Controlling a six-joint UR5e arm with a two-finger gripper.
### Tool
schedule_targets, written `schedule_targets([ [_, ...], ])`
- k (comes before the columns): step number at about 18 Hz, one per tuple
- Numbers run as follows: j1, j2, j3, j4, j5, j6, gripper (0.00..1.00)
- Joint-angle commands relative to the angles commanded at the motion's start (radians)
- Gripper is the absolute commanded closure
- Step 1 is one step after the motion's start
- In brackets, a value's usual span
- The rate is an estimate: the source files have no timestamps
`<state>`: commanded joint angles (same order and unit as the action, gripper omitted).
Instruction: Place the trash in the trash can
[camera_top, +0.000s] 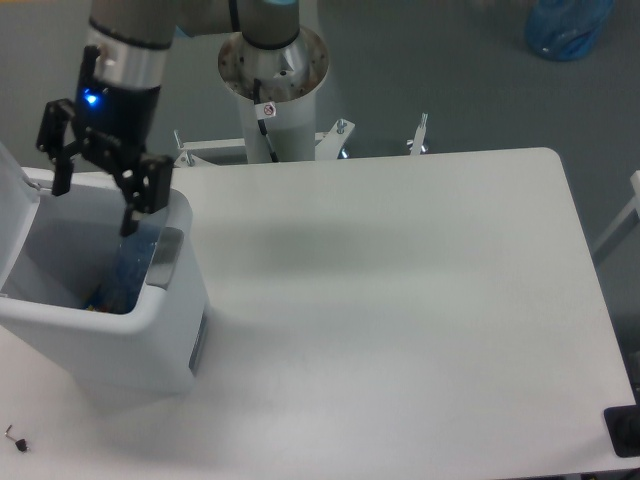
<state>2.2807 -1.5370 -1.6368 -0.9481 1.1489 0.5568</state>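
Observation:
The trash can is a white boxy bin at the table's left edge, with its lid swung open to the left and a grey panel on its right rim. My gripper hangs over the bin's opening with its fingers spread apart and nothing between them. The crushed plastic bottle, bluish, lies inside the bin, leaning against the right inner wall just below my right finger. The paper wad is not in view.
The arm's white pedestal stands behind the table's far edge. A blue bag lies on the floor at the top right. A small black bit lies on the table at the front left. A dark object sits at the table's front right corner.

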Motion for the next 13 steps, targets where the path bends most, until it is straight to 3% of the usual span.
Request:
schedule_targets([
  [2,0.080,-0.006,-0.002,-0.001,0.059,0.012,0.00],
  [5,0.147,-0.023,-0.029,-0.001,0.213,0.235,0.00],
  [8,0.183,-0.060,-0.034,-0.008,0.311,0.411,0.00],
  [13,0.230,-0.045,-0.041,-0.021,0.433,0.619,0.00],
])
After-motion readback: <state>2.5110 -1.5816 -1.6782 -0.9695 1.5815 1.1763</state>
